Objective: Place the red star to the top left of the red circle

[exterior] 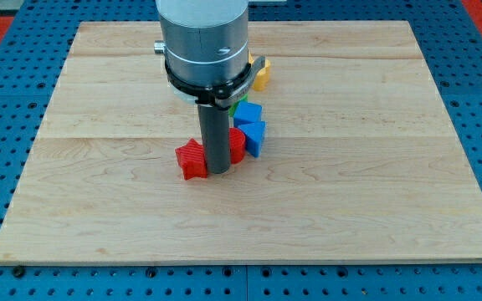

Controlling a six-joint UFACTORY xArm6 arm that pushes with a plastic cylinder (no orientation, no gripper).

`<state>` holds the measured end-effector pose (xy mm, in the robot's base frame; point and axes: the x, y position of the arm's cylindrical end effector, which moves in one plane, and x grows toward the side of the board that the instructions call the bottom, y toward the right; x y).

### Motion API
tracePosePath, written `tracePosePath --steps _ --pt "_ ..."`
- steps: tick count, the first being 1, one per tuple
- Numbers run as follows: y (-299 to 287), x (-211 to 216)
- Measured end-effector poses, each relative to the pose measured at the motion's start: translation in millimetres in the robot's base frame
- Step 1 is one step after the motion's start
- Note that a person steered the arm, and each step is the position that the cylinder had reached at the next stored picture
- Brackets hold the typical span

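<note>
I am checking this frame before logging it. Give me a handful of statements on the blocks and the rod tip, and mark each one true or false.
1. My tip stands between the red star and the red circle. True.
2. The red star lies on the view's right of the red circle. False: it lies on the view's left, slightly lower.
3. Blue blocks sit just to the view's right of the red circle. True.
4. A yellow block lies at the board's bottom edge. False: it is near the view's top, beside the arm.
5. A green block shows above the blue blocks. True.
</note>
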<state>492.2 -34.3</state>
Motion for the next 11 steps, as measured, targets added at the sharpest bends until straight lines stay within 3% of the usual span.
tracePosePath --steps 1,2,5,11 --pt "0.0 3.8" --pt "0.0 35.0" --pt "-35.3 36.5" --pt "-35.3 -13.5"
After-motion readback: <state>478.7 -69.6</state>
